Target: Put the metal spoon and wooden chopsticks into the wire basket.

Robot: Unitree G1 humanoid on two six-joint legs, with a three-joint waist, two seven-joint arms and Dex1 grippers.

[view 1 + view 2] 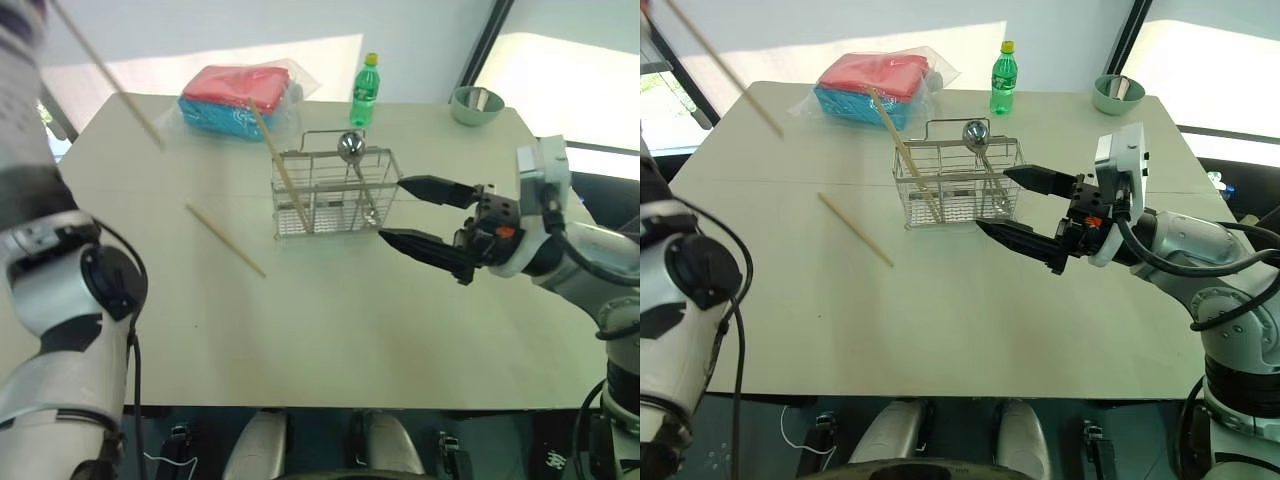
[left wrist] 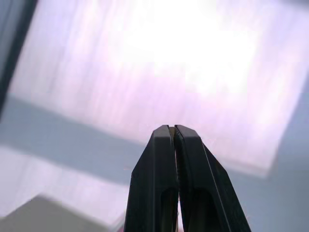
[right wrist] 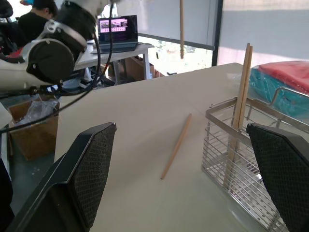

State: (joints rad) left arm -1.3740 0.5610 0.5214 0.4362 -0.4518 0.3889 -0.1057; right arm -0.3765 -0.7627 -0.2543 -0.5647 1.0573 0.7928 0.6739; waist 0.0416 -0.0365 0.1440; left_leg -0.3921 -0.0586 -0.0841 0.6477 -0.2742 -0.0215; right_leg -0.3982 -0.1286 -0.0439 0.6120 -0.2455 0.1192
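At the far left, high above the table (image 1: 330,340), one wooden chopstick (image 1: 108,75) hangs slanted in the air, its upper end leaving the frame at the top. In the left wrist view the left gripper (image 2: 174,130) has its two black fingers pressed together, tip against tip, and points slightly up toward the sunlit wall behind the table; I cannot tell from that view whether the stick is between them. A little to the right, another chopstick (image 1: 225,240) lies flat on the pale tabletop, apart from the wire basket (image 1: 335,195). Behind it, near the far edge, is a clear plastic bag with red and blue cloths (image 1: 235,98). The basket stands near the middle of the table, and chopsticks (image 1: 283,170) lean inside its left compartment, their tops rising above the rim. The metal spoon (image 1: 351,148) stands in a compartment further right, bowl up, at the wire handle. A green plastic bottle (image 1: 365,92) stands behind the basket. Just beside the basket's right end, the right gripper (image 1: 412,212) is held level with its fingers spread wide and holding nothing. A pale green bowl (image 1: 477,105) sits at the far right corner.
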